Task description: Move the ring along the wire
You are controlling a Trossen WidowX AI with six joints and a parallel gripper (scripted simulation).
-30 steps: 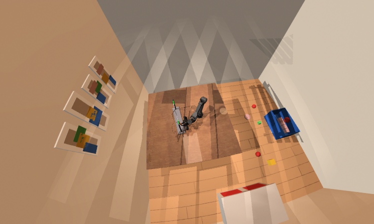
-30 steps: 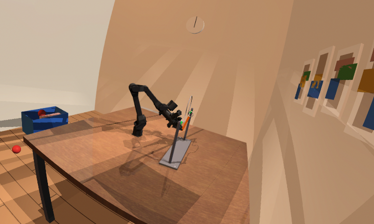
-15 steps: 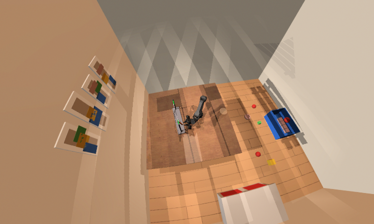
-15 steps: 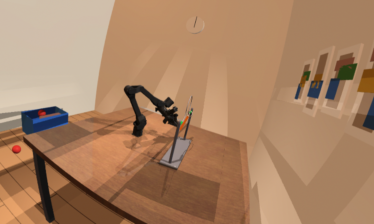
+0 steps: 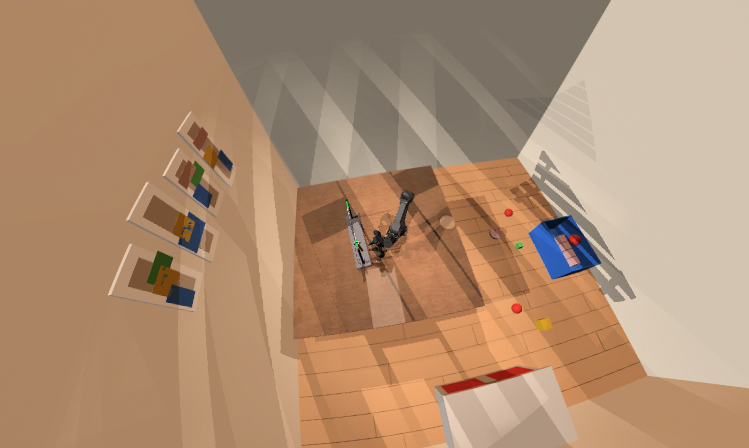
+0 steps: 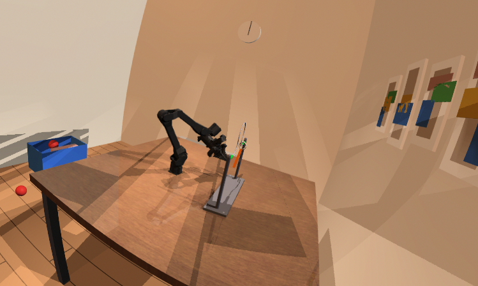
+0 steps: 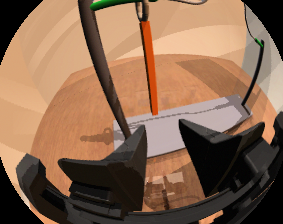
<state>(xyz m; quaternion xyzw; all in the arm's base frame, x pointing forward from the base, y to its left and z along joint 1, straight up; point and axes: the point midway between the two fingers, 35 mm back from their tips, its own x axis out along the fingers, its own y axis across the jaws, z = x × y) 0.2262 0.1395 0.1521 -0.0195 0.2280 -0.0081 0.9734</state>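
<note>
Hanging from the green part [image 5: 357,243] [image 6: 244,143] [image 7: 112,4] of the wire beside the far post [image 5: 360,256] [image 6: 239,167] [image 7: 104,65], as seen in the exterior view, the ring [image 6: 242,145] [image 7: 142,10] is threaded by the wire, and its orange handle [image 6: 237,158] [image 7: 150,67] is pointed downward, slightly tilted in that view. The fingers [image 6: 225,155] are parted to a moderate width, with nothing held between them; the handle is left free beyond their tips in the wrist view. The near post [image 5: 350,211] [image 6: 223,184] [image 7: 256,75] is topped by another green part [image 5: 347,204] [image 6: 231,156] [image 7: 259,43], and both posts, 2 in all, are carried by a grey base plate [image 5: 357,236] [image 6: 230,193] [image 7: 162,135] on the bench [image 5: 432,283] [image 6: 261,234] [image 7: 62,110]. To the left of the posts in the exterior view, the black arm [image 5: 402,214] [image 6: 173,136] is bent over the bench, its end directed toward the wire. Whether the thin grey wire is touched cannot be told. At the far left of that view, a red ball [image 5: 574,239] [image 6: 53,143] is contained in a blue bin [image 5: 549,250] [image 6: 62,156] on the floor.
</note>
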